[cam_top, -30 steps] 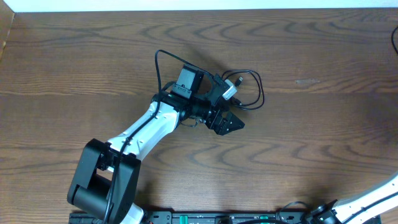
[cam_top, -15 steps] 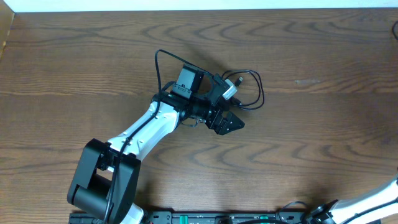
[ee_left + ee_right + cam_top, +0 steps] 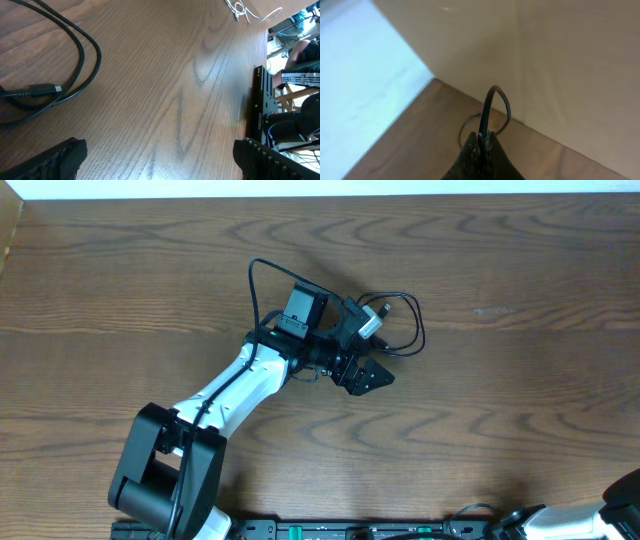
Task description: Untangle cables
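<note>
Brown wood with wavy lines covers the table (image 3: 520,260). From above, the left gripper (image 3: 382,348) sits near the middle, jaws wide apart, with nothing in them. A black cable (image 3: 421,330) lies on the wood just beside it at 2 o'clock, curled in a round loop. One more bend sticks out at the gripper's 10 o'clock. The right arm (image 3: 570,522) only peeks in at 5 o'clock, and its gripper does not show here.

From the left wrist, the black cable (image 3: 82,55) is at 10 o'clock. It is thin, smooth and round, with a small plug (image 3: 44,90) that has a shiny tip. The two finger pads (image 3: 55,160) at the bottom corners look dark and bumpy, and only bare wood is between them. A thin white cord (image 3: 241,8) lies far off at 1 o'clock.

From the right wrist, the right gripper (image 3: 484,142) is squeezed tight on a held cable (image 3: 495,97), which stands up in a narrow arch.

I think the job is at the carrying step. Next, the right gripper should let go of its cable while the left gripper stays still. The held cable is thin, so it could slip.
</note>
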